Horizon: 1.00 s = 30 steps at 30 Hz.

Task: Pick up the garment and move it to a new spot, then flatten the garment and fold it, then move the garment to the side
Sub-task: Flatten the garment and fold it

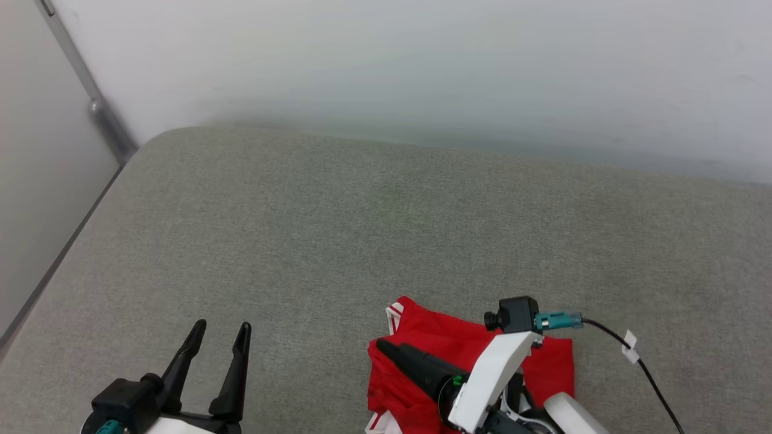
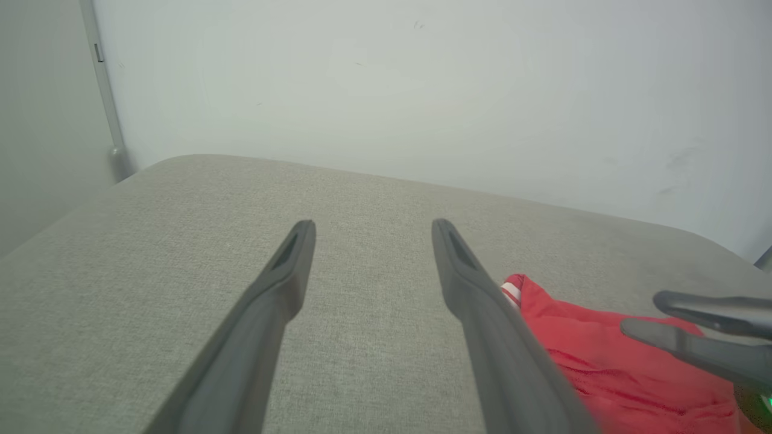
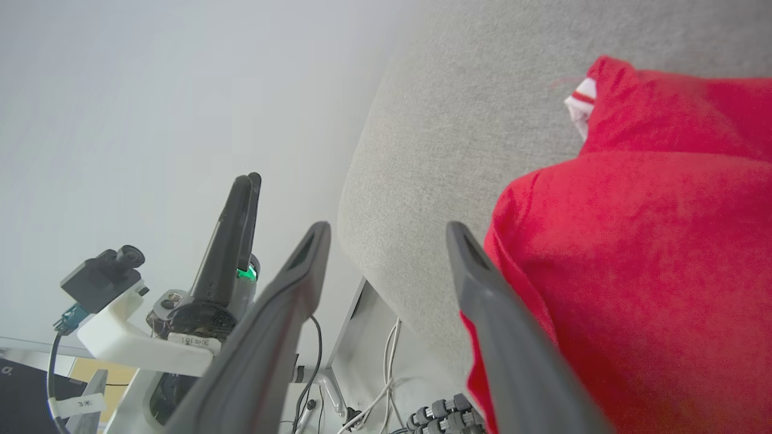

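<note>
The garment (image 1: 437,330) lies bunched on the grey cloth-covered table (image 1: 362,229) at its near edge, right of centre. It is red, with a bit of white-and-red striped trim (image 1: 393,313) at its far left corner. My right gripper (image 1: 383,345) is held well above the garment, pointing left. In the right wrist view its jaws (image 3: 386,232) stand open with nothing between them, and the garment (image 3: 651,271) shows behind one finger. My left gripper (image 1: 220,328) is open and empty over bare table at the lower left, well left of the garment (image 2: 603,361).
A pale wall (image 1: 422,72) runs along the table's far side. A grey metal post (image 1: 102,114) stands past the rounded far left corner. A black cable (image 1: 645,367) trails from the right wrist camera. Loose cables (image 3: 386,386) hang below the table's near edge.
</note>
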Available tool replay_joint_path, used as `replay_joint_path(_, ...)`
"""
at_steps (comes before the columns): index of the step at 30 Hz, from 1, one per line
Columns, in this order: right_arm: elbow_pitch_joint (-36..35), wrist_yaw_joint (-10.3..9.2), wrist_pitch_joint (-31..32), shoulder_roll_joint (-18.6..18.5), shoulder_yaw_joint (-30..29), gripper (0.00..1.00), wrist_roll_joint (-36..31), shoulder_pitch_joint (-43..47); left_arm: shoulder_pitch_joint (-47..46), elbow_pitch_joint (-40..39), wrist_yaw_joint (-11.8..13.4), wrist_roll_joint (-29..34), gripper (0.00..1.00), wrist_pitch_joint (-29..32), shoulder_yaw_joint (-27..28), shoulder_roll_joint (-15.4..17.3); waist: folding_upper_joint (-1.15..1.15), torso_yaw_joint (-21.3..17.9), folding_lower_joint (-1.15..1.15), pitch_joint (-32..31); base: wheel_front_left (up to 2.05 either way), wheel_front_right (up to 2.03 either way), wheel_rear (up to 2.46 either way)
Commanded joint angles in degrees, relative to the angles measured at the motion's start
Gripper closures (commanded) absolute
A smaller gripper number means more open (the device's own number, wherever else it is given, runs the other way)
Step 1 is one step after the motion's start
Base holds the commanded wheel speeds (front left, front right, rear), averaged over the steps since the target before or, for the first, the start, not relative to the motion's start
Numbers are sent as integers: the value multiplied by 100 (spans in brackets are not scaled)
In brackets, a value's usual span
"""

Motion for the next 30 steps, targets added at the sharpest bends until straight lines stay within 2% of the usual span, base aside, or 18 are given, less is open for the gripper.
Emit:
replay_joint_path(1, -44, 0, -36, -3, -62, 0, -72, -165, 59, -11, -9, 15, 0, -26, -12, 18, 0, -76, 0, -36, 0, 0, 0)
replay_joint_path(5, -65, 0, 51, -4, -413, 0, -664, -408, 52, -29, -9, 28, 0, -25, -43, 28, 0, -209, 0, -86, 0, 0, 0)
replay_joint_path(9, -276, 0, 235, -7, -1130, 0, -1769, -532, 48, -47, -9, 37, 0, -21, -34, 5, 0, -340, 0, -128, 0, 0, 0)
replay_joint_path(12, -636, 0, 433, -6, -1803, 0, -2281, -426, 56, -52, -9, 10, 0, -20, 16, -19, 0, -435, 0, -132, 0, 0, 0)
replay_joint_path(13, -798, 0, 455, -56, -1967, 0, -2600, -422, 42, -58, -9, 4, 0, -20, 45, -34, 0, -454, 0, -120, 0, 0, 0)
replay_joint_path(17, -1456, 0, 283, -639, -2323, 0, -4037, -286, -29, -97, -9, 1, 0, -20, 92, -84, 0, -540, 0, -97, 0, 0, 0)
replay_joint_path(20, -1818, 0, -11, -956, -2569, 0, -4745, -85, -55, -126, -9, 30, 0, -20, 125, -122, 0, -596, 0, -83, 0, 0, 0)
replay_joint_path(25, -2257, 0, -558, -1294, -2959, 0, -5322, 463, -52, -213, -9, 79, 0, -20, 152, -215, 0, -652, 0, -67, 0, 0, 0)
replay_joint_path(30, -2635, -1, -1148, -1191, -3400, 0, -5457, 1081, 17, -366, -9, 128, 0, -20, 268, -300, 0, -687, 0, -12, 0, 0, 0)
